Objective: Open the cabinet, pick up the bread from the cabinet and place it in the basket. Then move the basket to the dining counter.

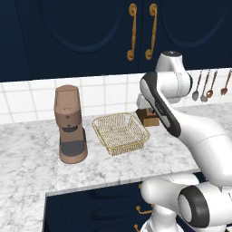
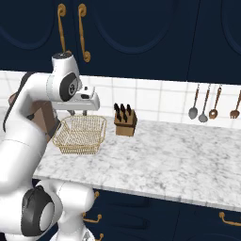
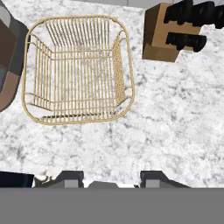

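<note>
Cabinet (image 1: 90, 27): upper half of frame, both doors closed, paired brass handles (image 1: 142, 31) vertical at the centre seam. Not yet opened.

Bread: presumably behind the doors; not retrieved.

Basket (image 1: 120, 132): centre of frame on the marble tabletop (image 1: 31, 158), empty, upright, mouth upward; square, so no long axis. Between the coffee machine (image 1: 69, 124) and the knife block (image 3: 164, 37).

Gripper (image 3: 111, 178): hovering above the tabletop near the basket, jaws part spread, holding nothing.

Remaining: every step.
</note>
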Robot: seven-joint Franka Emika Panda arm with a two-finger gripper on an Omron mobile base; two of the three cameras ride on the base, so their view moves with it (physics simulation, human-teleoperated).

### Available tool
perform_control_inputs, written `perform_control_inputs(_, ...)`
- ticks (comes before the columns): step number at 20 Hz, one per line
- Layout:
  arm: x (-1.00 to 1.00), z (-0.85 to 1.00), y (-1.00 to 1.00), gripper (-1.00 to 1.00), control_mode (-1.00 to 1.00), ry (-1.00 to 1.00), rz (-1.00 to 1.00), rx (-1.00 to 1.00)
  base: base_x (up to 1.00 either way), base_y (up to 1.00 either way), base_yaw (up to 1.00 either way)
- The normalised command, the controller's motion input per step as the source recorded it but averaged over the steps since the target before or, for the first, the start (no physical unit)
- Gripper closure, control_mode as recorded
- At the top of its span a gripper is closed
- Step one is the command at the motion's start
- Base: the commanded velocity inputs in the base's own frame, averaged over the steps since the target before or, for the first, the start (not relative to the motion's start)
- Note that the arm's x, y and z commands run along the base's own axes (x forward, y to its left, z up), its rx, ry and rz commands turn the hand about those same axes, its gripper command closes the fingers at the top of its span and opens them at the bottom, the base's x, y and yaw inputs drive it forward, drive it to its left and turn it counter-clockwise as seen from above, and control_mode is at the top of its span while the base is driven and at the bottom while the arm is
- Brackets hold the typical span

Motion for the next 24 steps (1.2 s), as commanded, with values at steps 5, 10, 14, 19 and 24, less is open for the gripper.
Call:
perform_control_inputs(5,0.00,0.05,0.00,-1.00,-1.00,-0.08,0.00,0.00,0.00,0.00,0.00)
perform_control_inputs(10,0.00,0.70,0.00,-1.00,-1.00,-0.35,-0.07,0.00,0.00,0.00,0.00)
perform_control_inputs(14,-0.09,1.00,0.00,-1.00,-1.00,-0.36,-0.07,0.00,0.00,0.00,0.00)
perform_control_inputs(19,-0.29,1.00,0.00,-1.00,-1.00,-0.37,-0.05,0.04,0.00,0.00,0.00)
perform_control_inputs(24,-0.04,1.00,0.00,-1.00,-1.00,-0.11,-0.03,0.11,0.00,0.00,0.00)
